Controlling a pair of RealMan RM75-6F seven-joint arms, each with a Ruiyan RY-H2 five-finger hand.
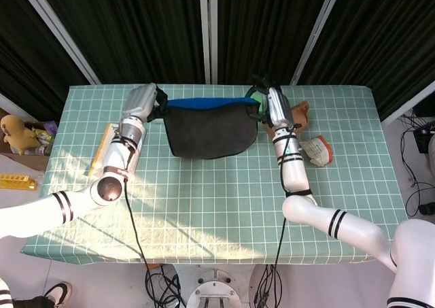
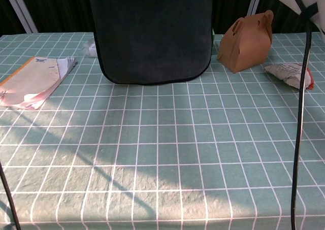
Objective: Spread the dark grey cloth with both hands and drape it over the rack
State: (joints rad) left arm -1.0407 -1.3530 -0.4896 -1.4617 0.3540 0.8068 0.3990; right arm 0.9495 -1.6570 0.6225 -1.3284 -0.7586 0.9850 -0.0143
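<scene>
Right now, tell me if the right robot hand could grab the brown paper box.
Probably not: the right robot hand holds a corner of the dark grey cloth. The brown paper box sits just beside it, unobstructed.

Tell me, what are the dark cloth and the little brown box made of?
The dark grey cloth looks like soft, matte fabric, maybe microfibre: it hangs limp with a stitched edge and rounded corners. The brown box looks like plain kraft cardboard: dull tan, with sharp folds and a folded handle on top.

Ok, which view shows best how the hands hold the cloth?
The head view: left hand and right hand each grip a top corner of the cloth. The chest view shows only the hanging cloth, hands out of frame.
</scene>
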